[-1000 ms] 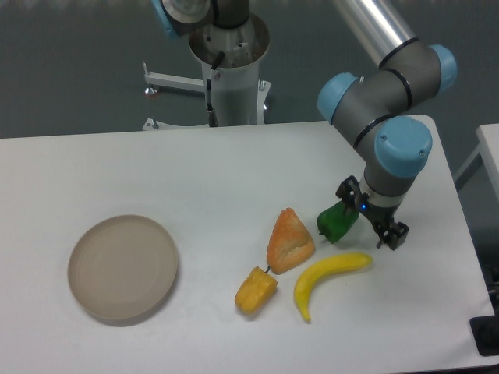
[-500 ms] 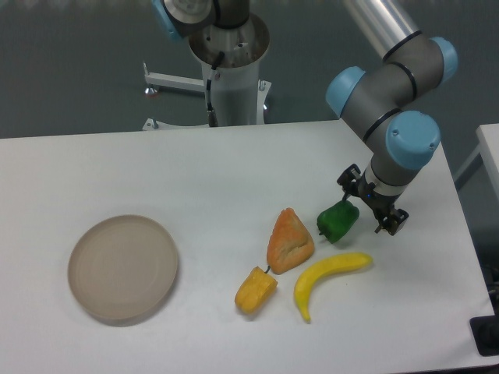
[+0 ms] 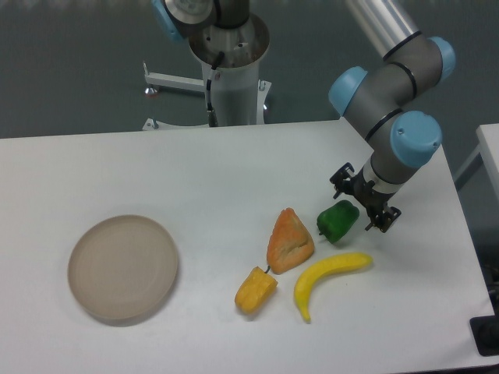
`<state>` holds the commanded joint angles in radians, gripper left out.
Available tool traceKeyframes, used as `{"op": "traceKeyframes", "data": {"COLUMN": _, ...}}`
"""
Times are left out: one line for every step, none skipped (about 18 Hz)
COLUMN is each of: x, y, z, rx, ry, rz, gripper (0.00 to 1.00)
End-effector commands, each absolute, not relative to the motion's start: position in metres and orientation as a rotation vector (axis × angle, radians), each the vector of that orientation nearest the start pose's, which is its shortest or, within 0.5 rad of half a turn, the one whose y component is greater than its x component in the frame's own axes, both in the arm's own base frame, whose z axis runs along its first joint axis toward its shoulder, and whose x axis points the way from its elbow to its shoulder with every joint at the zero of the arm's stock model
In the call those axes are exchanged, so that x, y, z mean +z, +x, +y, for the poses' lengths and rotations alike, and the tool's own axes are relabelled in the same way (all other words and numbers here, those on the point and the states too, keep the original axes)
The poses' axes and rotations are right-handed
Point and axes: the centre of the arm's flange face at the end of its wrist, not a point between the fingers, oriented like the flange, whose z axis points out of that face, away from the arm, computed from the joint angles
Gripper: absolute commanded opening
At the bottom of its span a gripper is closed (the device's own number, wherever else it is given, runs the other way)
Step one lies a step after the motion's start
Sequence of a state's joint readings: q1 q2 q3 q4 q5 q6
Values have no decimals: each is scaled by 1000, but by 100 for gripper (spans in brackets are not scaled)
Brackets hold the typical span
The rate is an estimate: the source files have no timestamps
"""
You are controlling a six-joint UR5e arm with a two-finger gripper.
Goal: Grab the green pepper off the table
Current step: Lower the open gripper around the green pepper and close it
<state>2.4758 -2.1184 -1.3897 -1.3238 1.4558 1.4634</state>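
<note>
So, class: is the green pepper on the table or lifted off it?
On the table: the green pepper rests there beside the gripper, ungrasped.

This looks like a robotics lab or test cell rather than a home or kitchen. A grey industrial arm (image 3: 390, 101) with blue joint caps reaches over a plain white desk (image 3: 156, 171), and its round metal pedestal (image 3: 230, 70) stands just behind the desk's far edge. Beyond that lies a dark grey floor with a white frame foot (image 3: 175, 82). Toy-like food pieces and a beige plate (image 3: 123, 267) sit spaced out on the desk like test props.
</note>
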Motion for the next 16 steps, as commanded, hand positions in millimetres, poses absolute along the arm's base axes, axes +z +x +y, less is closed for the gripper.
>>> {"op": "traceKeyframes", "data": {"x": 273, "y": -441, "z": 530, "rx": -240, "ry": -2954, "rz": 836, "gripper": 100}}
{"op": "traceKeyframes", "data": {"x": 271, "y": -440, "z": 530, "rx": -244, "ry": -2955, "rz": 836, "gripper": 100}}
{"op": "traceKeyframes", "data": {"x": 269, "y": -439, "z": 529, "rx": -253, "ry": -2954, "rz": 834, "gripper": 100}}
{"op": "traceKeyframes", "data": {"x": 266, "y": -437, "z": 528, "rx": -263, "ry": -2952, "rz": 833, "gripper": 100}}
{"op": "traceKeyframes", "data": {"x": 265, "y": -437, "z": 527, "rx": -267, "ry": -2954, "rz": 831, "gripper": 100}}
{"op": "traceKeyframes", "data": {"x": 264, "y": -437, "z": 527, "rx": -270, "ry": -2953, "rz": 830, "gripper": 100}}
{"op": "traceKeyframes", "data": {"x": 263, "y": -436, "z": 527, "rx": -276, "ry": -2946, "rz": 827, "gripper": 100}}
{"op": "traceKeyframes", "data": {"x": 263, "y": -435, "z": 528, "rx": -283, "ry": -2940, "rz": 825, "gripper": 100}}
{"op": "traceKeyframes", "data": {"x": 261, "y": -434, "z": 528, "rx": -288, "ry": -2939, "rz": 824, "gripper": 100}}
{"op": "traceKeyframes", "data": {"x": 261, "y": -434, "z": 529, "rx": -286, "ry": -2937, "rz": 826, "gripper": 100}}
{"op": "traceKeyframes", "data": {"x": 260, "y": -435, "z": 528, "rx": -291, "ry": -2932, "rz": 821, "gripper": 98}}
{"op": "traceKeyframes", "data": {"x": 260, "y": -435, "z": 529, "rx": -295, "ry": -2925, "rz": 820, "gripper": 85}}
{"op": "traceKeyframes", "data": {"x": 260, "y": -435, "z": 529, "rx": -296, "ry": -2923, "rz": 815, "gripper": 72}}
{"op": "traceKeyframes", "data": {"x": 260, "y": -436, "z": 529, "rx": -296, "ry": -2922, "rz": 817, "gripper": 60}}
{"op": "traceKeyframes", "data": {"x": 262, "y": -437, "z": 530, "rx": -290, "ry": -2922, "rz": 815, "gripper": 51}}
{"op": "traceKeyframes", "data": {"x": 264, "y": -438, "z": 530, "rx": -285, "ry": -2921, "rz": 813, "gripper": 43}}
